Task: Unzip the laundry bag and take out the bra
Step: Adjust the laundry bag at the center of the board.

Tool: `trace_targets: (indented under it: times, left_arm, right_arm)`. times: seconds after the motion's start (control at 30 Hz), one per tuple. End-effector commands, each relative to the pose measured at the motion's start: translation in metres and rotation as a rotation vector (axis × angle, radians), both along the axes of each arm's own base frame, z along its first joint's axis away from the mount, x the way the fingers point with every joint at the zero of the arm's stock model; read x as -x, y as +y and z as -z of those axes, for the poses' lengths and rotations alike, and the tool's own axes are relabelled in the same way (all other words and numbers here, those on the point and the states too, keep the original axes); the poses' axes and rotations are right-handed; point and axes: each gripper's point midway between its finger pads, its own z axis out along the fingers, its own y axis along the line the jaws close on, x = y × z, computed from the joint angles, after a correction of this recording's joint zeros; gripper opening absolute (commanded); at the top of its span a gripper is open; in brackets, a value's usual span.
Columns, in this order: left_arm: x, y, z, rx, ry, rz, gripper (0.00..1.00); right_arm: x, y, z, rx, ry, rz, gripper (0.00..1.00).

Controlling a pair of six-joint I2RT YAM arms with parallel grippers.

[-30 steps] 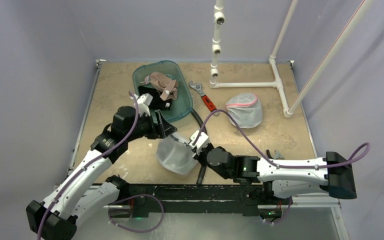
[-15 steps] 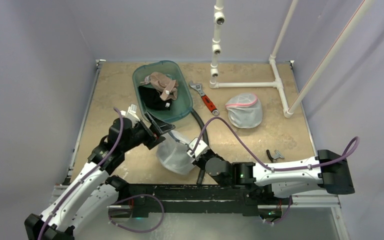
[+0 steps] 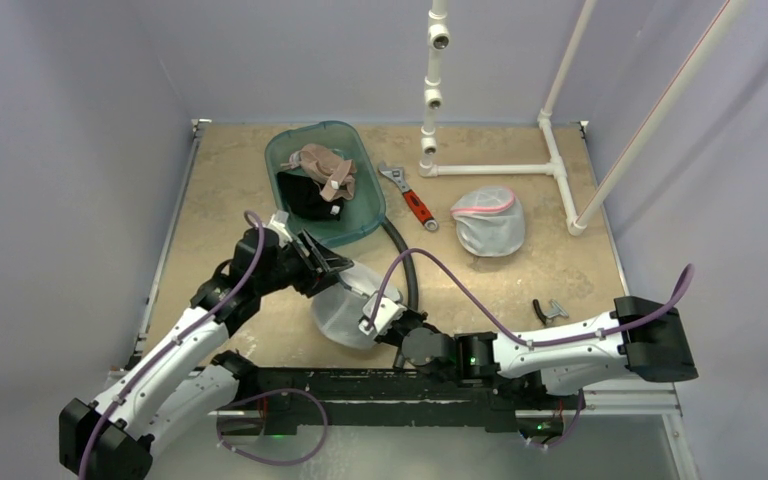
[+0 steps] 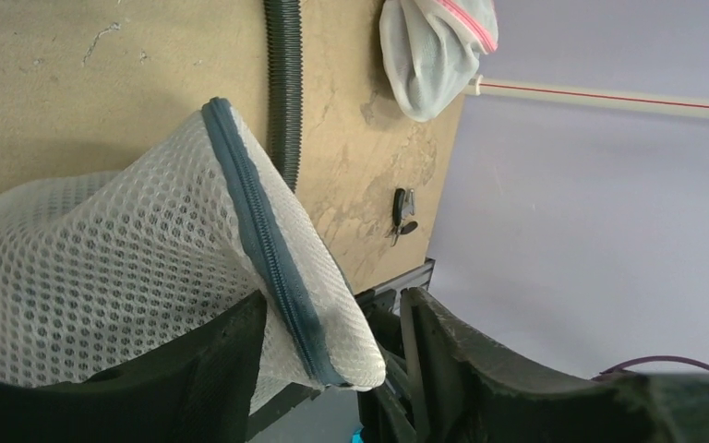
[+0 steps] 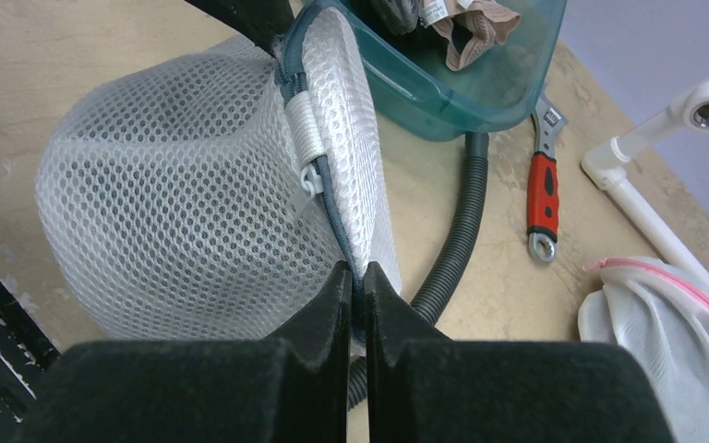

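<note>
The white mesh laundry bag [image 3: 345,308] stands bunched near the table's front edge, its blue-grey zipper [image 4: 258,231] running up a raised seam. My right gripper [image 5: 357,269] is shut on the near end of that seam, just below the white zipper pull [image 5: 309,180]. My left gripper [image 4: 332,300] is open around the far corner of the seam; one finger touches the mesh and the other stands apart. From above, the left gripper [image 3: 332,265] and the right gripper [image 3: 372,322] face each other across the bag. The zipper looks closed. The bra is hidden.
A teal tub [image 3: 272,160] with beige and black garments sits behind the bag. A black ribbed hose [image 3: 407,265] curves beside it, with a red-handled wrench [image 3: 415,205] farther back. A second mesh bag [image 3: 490,222] with pink trim, a white pipe frame [image 3: 490,170] and a black clip [image 3: 550,310] lie right.
My left gripper came down slightly at the bag's far corner, its jaws narrowing around it. My right gripper stayed shut on the bag's seam.
</note>
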Motion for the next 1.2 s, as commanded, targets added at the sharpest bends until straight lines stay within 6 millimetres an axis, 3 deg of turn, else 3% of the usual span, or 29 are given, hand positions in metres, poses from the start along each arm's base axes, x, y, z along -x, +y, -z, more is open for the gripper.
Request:
trace_targets:
  times: [0.0,0.13,0.33,0.47,0.5,0.53,0.57,0.6,0.7,0.93,1.17]
  left_arm:
    - [0.003,-0.007,-0.007,0.036,-0.006,0.034,0.48]
    - [0.003,-0.011,-0.004,0.055,-0.008,0.054,0.36]
    - [0.001,-0.015,0.000,0.055,-0.009,0.070,0.27]
    - [0.001,-0.017,0.001,0.063,-0.019,0.081,0.09]
    - [0.000,-0.016,0.000,0.064,-0.024,0.079,0.04]
    - [-0.001,-0.016,-0.002,0.067,-0.032,0.074,0.00]
    - [-0.001,-0.015,-0.004,0.070,-0.038,0.067,0.00]
    - [-0.002,-0.015,-0.007,0.074,-0.045,0.061,0.00]
    - [-0.005,-0.013,-0.016,0.091,-0.064,0.029,0.00]
    - [-0.019,0.007,-0.044,0.156,-0.109,-0.158,0.00]
    - [-0.031,0.033,-0.068,0.227,-0.150,-0.353,0.00]
  right_arm:
    - [-0.003,0.006,-0.033,-0.085,-0.043,0.021,0.00]
    - [-0.001,0.010,-0.035,-0.074,-0.045,0.004,0.00]
    - [0.005,0.017,-0.035,-0.062,-0.036,-0.034,0.00]
    - [0.008,0.019,-0.036,-0.070,-0.013,-0.050,0.00]
    - [0.010,0.019,-0.037,-0.080,0.002,-0.050,0.03]
    - [0.011,0.019,-0.038,-0.091,0.018,-0.056,0.12]
    - [0.014,0.018,-0.040,-0.106,0.035,-0.063,0.32]
    - [0.016,0.018,-0.044,-0.129,0.058,-0.072,0.45]
    - [0.024,0.012,-0.064,-0.218,0.126,-0.094,0.62]
    - [0.040,-0.012,-0.121,-0.573,0.292,-0.135,0.67]
    - [0.054,-0.001,-0.130,-0.840,0.438,-0.189,0.63]
